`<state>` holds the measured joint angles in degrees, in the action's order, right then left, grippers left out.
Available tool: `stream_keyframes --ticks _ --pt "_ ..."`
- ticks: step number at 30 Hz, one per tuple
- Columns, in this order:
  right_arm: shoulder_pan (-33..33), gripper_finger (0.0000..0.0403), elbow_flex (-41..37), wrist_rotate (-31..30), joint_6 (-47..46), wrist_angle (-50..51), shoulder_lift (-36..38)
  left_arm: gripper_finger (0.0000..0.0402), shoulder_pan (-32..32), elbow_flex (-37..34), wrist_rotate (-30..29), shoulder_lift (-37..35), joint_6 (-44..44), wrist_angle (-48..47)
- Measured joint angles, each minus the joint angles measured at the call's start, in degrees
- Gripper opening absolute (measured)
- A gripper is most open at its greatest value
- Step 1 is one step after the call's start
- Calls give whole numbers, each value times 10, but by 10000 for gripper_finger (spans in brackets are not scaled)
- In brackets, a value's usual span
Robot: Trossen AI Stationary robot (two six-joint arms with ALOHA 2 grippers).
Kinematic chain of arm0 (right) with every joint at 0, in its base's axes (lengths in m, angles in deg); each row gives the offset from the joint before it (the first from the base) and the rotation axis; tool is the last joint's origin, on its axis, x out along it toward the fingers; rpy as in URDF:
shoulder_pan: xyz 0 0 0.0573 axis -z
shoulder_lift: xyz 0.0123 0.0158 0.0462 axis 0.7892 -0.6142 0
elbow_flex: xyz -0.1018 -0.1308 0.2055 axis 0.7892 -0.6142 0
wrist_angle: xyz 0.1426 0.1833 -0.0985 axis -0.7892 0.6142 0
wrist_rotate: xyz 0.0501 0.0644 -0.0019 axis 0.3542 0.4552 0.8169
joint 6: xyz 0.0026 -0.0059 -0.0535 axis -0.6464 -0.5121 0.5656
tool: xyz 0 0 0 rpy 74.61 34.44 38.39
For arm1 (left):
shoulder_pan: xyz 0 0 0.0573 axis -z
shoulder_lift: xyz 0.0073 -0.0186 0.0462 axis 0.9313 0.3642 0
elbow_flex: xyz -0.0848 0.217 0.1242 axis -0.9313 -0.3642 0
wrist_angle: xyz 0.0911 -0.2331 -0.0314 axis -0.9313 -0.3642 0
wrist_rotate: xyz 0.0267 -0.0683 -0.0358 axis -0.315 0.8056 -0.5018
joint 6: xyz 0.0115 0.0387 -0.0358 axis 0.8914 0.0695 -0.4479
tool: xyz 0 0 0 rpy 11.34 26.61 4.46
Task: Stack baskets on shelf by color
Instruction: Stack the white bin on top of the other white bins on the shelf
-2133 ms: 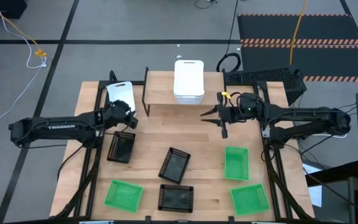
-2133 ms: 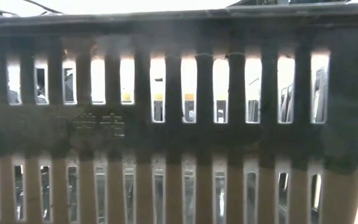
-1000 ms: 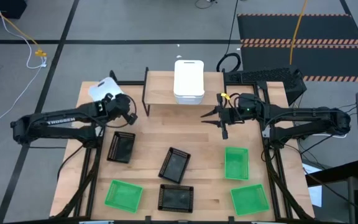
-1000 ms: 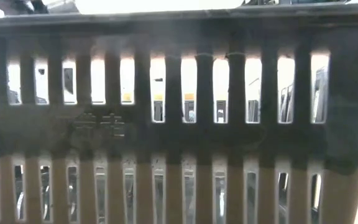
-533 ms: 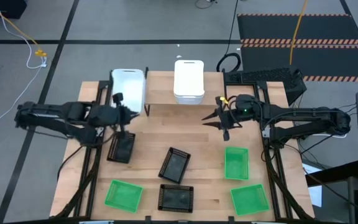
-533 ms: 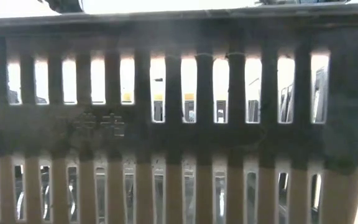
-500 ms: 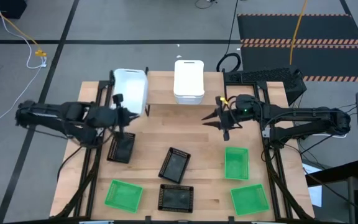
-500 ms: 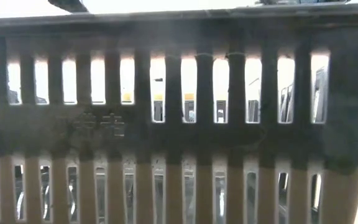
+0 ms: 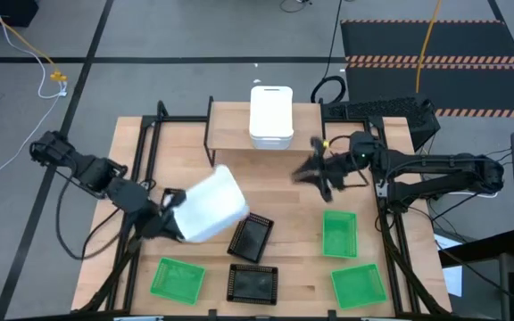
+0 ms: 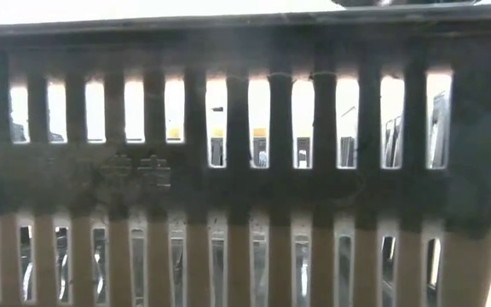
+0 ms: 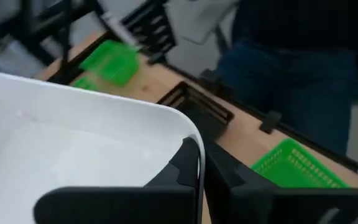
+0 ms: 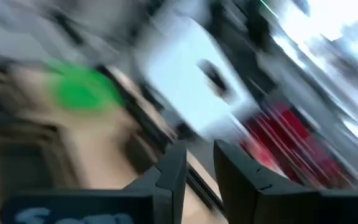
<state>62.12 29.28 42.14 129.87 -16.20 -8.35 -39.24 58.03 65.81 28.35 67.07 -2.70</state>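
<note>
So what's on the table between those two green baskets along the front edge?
One black mesh basket sits between the left green basket and the right green basket, seen in the high view.

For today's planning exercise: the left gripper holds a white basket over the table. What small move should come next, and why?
Probably bring the white basket level and over the middle of the table, toward the right gripper, not yet to the shelf. The left gripper is shut on its rim, holding it tilted above the black baskets. White is already on the shelf, so it belongs there. The right gripper is near the shelf's right end.
</note>
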Motion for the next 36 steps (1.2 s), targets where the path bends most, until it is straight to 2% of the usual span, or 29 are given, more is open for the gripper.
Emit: stream_keyframes --ticks 2,4,7,9,13,20,23,28,32,36 --pt "-12 69 0 100 19 -2 -20 6 1 0 23 21 18 3" --pt "-28 59 0 125 28 -8 -38 8 -3 0 57 50 31 34" --pt "-50 43 11 66 57 -12 -63 5 -12 0 137 103 43 111" --pt "-58 32 25 34 86 15 -72 5 -19 0 159 136 28 136" --pt "-65 7 70 34 143 109 -85 8 -42 0 161 179 11 146" --pt "-64 1 142 33 175 248 -120 8 -86 0 263 213 8 187" --pt "-67 1 169 22 220 302 -147 5 -103 0 283 213 9 191" --pt "-76 3 194 -72 264 314 -183 7 -124 0 322 213 9 193" --pt "-76 19 198 -81 277 319 -190 4 -126 0 339 219 13 193" --pt "-81 53 194 -79 277 347 -190 5 -123 0 338 228 40 163"
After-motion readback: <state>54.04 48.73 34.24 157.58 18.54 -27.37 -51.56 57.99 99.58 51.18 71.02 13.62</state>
